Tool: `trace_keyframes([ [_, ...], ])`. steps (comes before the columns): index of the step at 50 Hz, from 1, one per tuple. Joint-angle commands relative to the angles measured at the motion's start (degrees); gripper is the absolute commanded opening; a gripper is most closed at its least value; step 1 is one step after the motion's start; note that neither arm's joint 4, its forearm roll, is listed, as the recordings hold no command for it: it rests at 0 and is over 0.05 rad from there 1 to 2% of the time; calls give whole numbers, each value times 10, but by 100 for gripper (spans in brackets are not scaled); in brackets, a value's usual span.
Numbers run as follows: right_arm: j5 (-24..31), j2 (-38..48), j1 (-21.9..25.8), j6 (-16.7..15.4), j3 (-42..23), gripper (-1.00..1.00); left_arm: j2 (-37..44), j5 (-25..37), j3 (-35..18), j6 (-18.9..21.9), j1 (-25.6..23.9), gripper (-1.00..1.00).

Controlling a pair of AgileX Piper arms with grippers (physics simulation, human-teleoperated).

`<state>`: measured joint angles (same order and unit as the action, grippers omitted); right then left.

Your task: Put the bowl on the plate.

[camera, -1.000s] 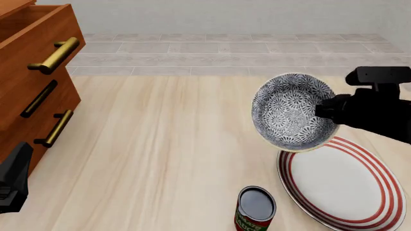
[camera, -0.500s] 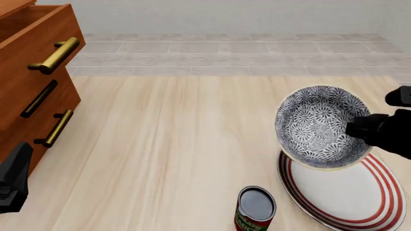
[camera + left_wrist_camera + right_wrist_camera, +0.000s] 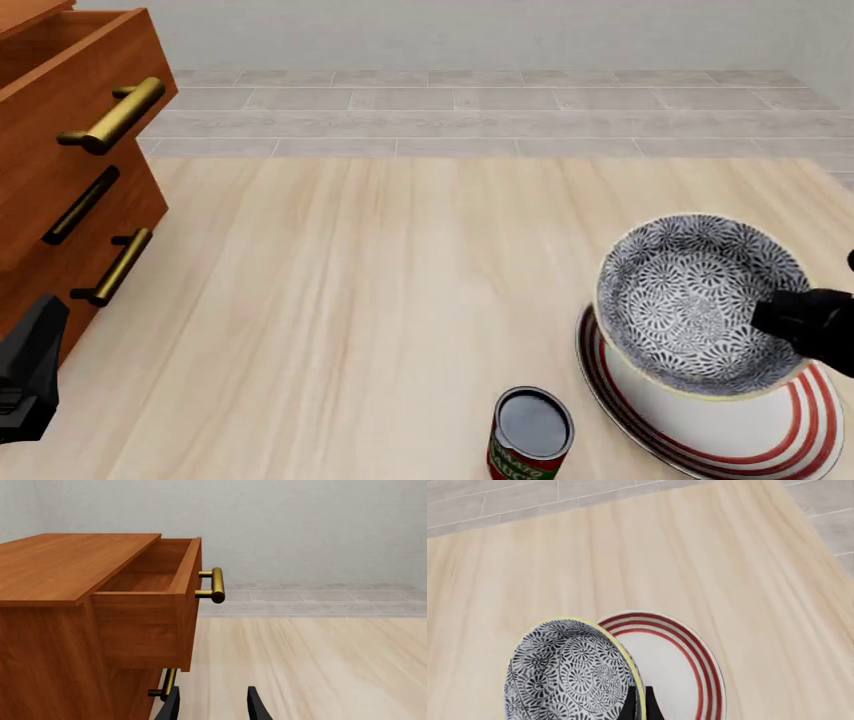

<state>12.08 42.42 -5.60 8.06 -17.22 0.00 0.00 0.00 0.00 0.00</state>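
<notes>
**Patterned china hangs tilted over the red-ringed plate**

Grey-and-white florals fill the lower right of the front view, where I have the bowl (image 3: 701, 305) pinched at its rim by the right gripper (image 3: 805, 322), its mouth tipped toward the camera instead of facing up. In the right wrist view the two fingers (image 3: 628, 705) sit narrow, one either side of the bowl's yellow-green rim (image 3: 627, 666), closed on that thin edge and nothing more. The plate (image 3: 801, 425) lies beneath and to the right, its white centre partly covered by the bowl from this angle; I judge the bowl is above it and not yet resting, though I cannot tell the gap.

My worries are these. A rim pinch is a slim hold, so the bowl could swing or slip out while tilted. If I let go at this angle, it may land on its edge, roll, and skid off the plate's near-left side. That side is also where the can (image 3: 531, 433) stands, near the plate's rim at the bottom of the frame (an easy thing to knock). Lowering too hard could shove the plate along the wooden table (image 3: 374, 300).

The left gripper (image 3: 212, 707) idles by the drawer unit (image 3: 80, 610), fingers spread and empty.
</notes>
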Motion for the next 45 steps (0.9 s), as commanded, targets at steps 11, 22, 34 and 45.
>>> trace_keyframes([
  [11,-12,-37,-23,27,60,-100,0,0,0,0,0,100],
  [22,-29,-34,-30,34,83,-100,0,0,0,0,0,100],
  [34,-71,1,-30,40,96,-100,0,0,0,0,0,100],
  [45,-87,13,-30,43,107,-100,0,0,0,0,0,100],
])
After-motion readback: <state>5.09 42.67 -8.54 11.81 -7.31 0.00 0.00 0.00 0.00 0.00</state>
